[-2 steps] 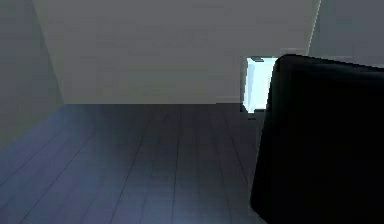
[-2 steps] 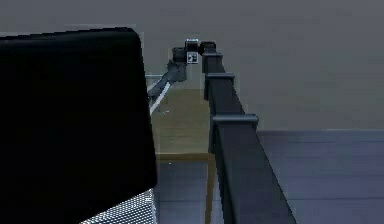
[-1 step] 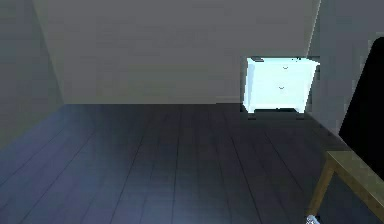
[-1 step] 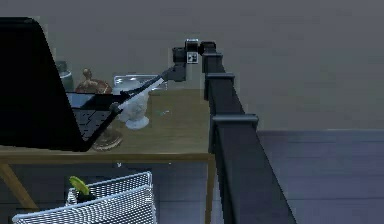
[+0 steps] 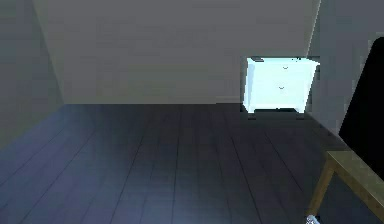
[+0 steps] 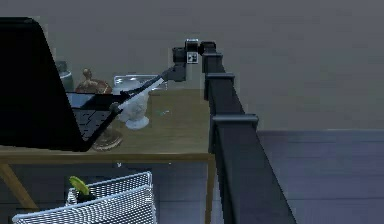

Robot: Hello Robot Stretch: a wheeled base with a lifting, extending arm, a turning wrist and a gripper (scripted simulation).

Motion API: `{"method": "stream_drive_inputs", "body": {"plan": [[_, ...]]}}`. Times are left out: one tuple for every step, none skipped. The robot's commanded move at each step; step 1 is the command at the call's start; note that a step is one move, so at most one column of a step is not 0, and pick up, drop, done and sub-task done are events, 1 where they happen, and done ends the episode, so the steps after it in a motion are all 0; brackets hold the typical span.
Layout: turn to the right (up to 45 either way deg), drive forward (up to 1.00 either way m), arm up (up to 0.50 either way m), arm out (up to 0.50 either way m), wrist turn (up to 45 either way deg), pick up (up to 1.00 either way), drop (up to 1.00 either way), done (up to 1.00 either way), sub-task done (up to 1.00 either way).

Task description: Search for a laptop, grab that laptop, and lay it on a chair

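Note:
An open black laptop (image 6: 40, 90) stands on a wooden table (image 6: 170, 135) at the arm side view's left, screen upright and keyboard facing the middle. The dark arm (image 6: 235, 140) rises over the table. From its far end the gripper (image 6: 120, 103) reaches down to the left, its fingertips at the laptop's keyboard edge near a white cup (image 6: 136, 116). It holds the laptop by its edge. A chair with a white mesh back (image 6: 105, 203) shows below the table's front edge.
A brown rounded pot (image 6: 90, 84) and a pale tray (image 6: 135, 82) sit at the table's back. A small yellow-green thing (image 6: 78, 185) lies by the chair. In the forward view, dark bare floor (image 5: 150, 160) runs to a white dresser (image 5: 280, 85); a wooden table corner (image 5: 350, 180) is at bottom right.

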Motion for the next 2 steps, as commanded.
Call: {"method": "stream_drive_inputs", "body": {"plan": [[0.0, 0.0, -0.5, 0.0, 0.0, 0.0, 0.0, 0.0, 0.0], [0.0, 0.0, 0.0, 0.0, 0.0, 0.0, 1.0, 0.0, 0.0]]}}
